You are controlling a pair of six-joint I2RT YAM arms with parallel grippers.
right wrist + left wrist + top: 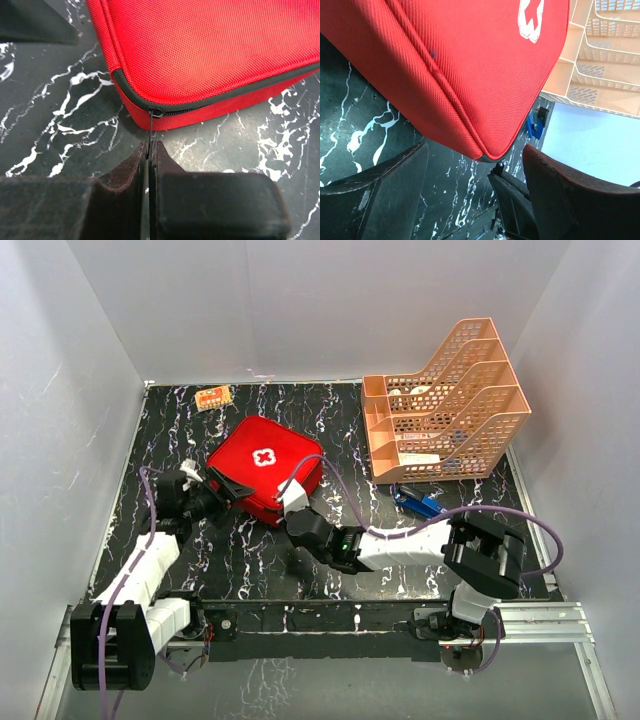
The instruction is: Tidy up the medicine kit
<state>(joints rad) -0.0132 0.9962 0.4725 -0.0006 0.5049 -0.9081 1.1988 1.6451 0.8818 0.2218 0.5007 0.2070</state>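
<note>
Roughly in the middle of the table (240, 560) lies the red medicine kit (265, 468), white cross up; the right gripper (148, 147) has its jaws pinched tight on the thin zip pull (150, 127) at a near corner; the left gripper (475, 160) is spread wide at the kit's left edge, holding nothing; an orange tray (445, 405) stands just beside, to the right

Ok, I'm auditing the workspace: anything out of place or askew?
The medicine kit lies diagonal to the table edges, its zip pull pinched between the fingers of the right gripper. A blue object lies loose in front of the orange tray, and a small orange packet sits alone at the far left.
</note>
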